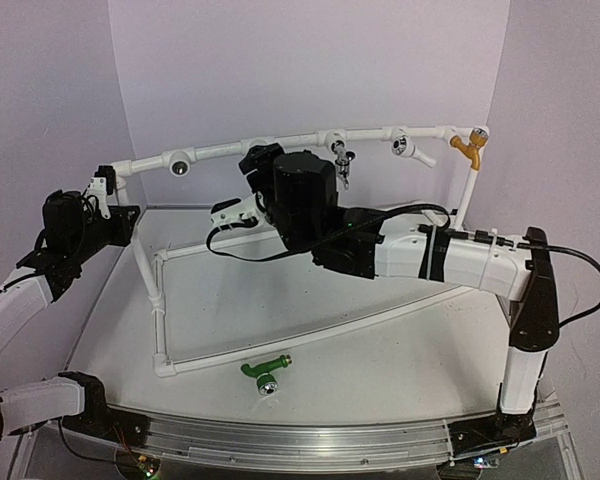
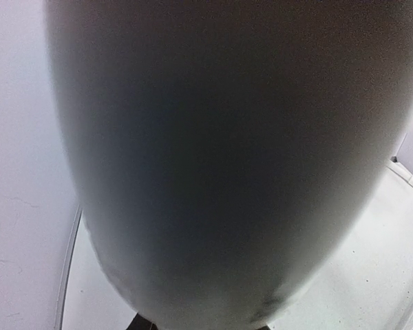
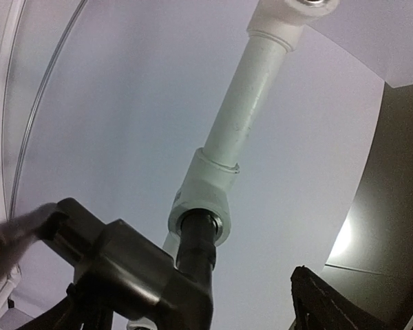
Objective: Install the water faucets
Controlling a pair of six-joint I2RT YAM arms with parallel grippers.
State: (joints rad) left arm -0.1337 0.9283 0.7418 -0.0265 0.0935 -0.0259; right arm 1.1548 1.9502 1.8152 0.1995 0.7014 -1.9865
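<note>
The dark faucet (image 3: 158, 275) stands screwed into a white fitting (image 3: 205, 189) of the pipe frame (image 1: 280, 140). My right gripper (image 3: 186, 309) is open around it, and its right finger (image 3: 316, 302) stands clear of the faucet. In the top view this gripper (image 1: 257, 165) sits at the top rail and covers the faucet. The green faucet (image 1: 264, 371) lies loose on the table near the front edge. My left gripper (image 1: 100, 190) is shut on the frame's left corner. A blurred white pipe (image 2: 220, 165) fills the left wrist view.
An open silver-rimmed fitting (image 1: 180, 166) sits on the top rail left of the right gripper. Further right hang a small silver-dark tap (image 1: 342, 165), a white straight-spout tap (image 1: 412, 150) and an orange-yellow tap (image 1: 468, 148). A black cable (image 1: 250, 252) loops over the right arm.
</note>
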